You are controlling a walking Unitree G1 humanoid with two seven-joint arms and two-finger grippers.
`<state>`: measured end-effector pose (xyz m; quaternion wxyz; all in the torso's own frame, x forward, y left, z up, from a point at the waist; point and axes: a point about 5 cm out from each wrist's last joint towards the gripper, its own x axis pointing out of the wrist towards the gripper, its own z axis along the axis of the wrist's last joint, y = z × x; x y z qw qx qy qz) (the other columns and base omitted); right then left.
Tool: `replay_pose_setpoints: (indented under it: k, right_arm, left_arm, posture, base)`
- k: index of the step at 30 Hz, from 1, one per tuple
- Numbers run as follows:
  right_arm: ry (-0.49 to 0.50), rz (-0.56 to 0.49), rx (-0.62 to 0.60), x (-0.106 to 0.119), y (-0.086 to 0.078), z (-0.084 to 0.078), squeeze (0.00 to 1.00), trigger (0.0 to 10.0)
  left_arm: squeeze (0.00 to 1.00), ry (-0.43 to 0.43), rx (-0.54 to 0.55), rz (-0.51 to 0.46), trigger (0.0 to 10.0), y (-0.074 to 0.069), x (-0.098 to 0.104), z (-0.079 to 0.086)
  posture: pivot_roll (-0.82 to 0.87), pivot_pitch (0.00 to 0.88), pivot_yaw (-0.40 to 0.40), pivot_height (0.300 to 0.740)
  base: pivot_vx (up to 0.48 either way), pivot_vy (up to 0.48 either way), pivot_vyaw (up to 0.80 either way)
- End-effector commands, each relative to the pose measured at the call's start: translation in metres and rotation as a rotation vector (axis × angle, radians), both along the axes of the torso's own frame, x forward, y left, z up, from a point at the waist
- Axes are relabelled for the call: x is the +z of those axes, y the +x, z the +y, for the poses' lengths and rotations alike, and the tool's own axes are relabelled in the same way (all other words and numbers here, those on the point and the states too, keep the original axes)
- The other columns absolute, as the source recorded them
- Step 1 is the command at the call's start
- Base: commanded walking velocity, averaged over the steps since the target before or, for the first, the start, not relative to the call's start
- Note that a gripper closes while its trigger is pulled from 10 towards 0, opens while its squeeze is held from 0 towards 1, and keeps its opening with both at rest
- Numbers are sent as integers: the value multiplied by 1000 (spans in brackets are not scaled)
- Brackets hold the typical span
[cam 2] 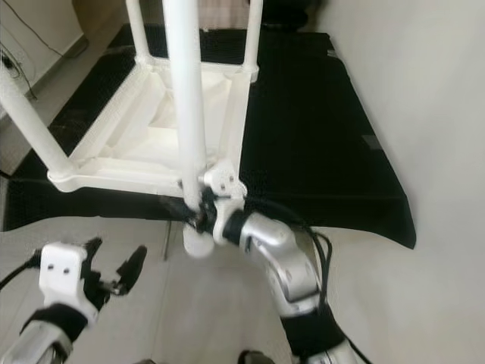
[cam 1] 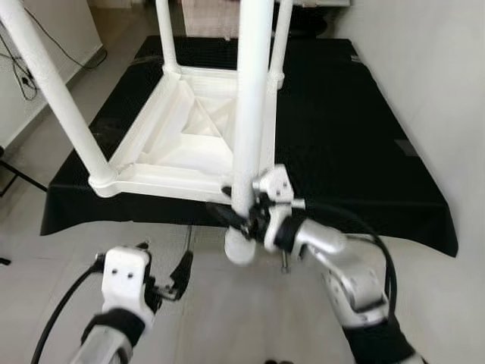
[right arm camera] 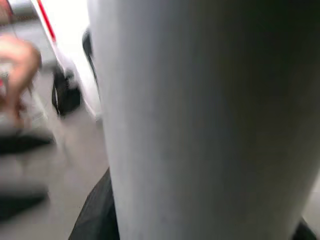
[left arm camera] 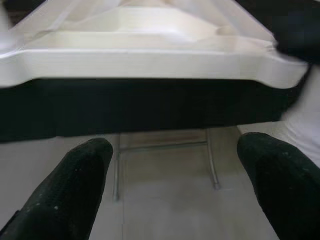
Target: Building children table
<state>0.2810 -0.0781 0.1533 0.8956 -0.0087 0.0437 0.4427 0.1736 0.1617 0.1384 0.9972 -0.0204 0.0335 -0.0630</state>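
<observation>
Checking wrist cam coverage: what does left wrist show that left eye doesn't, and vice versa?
Left wrist alone: crossbar between the metal legs of the work surface under the black cloth, seen between the open left gripper's fingertips.

Left eye alone: three white cylindrical legs standing up from the upturned white plastic children's table, and the right gripper shut on the fourth loose white leg.

Both: the table's near edge and the black cloth.

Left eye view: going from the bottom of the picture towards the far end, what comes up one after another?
Left tool, open over pale floor → right tool gripping a loose white tubular plastic table leg → upside-down white plastic tabletop on the black cloth-covered work table → its far upright legs.
</observation>
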Motion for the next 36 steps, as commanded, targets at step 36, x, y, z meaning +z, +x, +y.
replay_pose_setpoints:
  k: [36]
  right_arm:
    - [-174,-56,43,-1,16,-8,0,10000]
  left_arm:
    - [0,21,-137,20,10000,9,-6,-10]
  posture:
    - [60,65,-23,740]
  base:
    - [262,0,103]
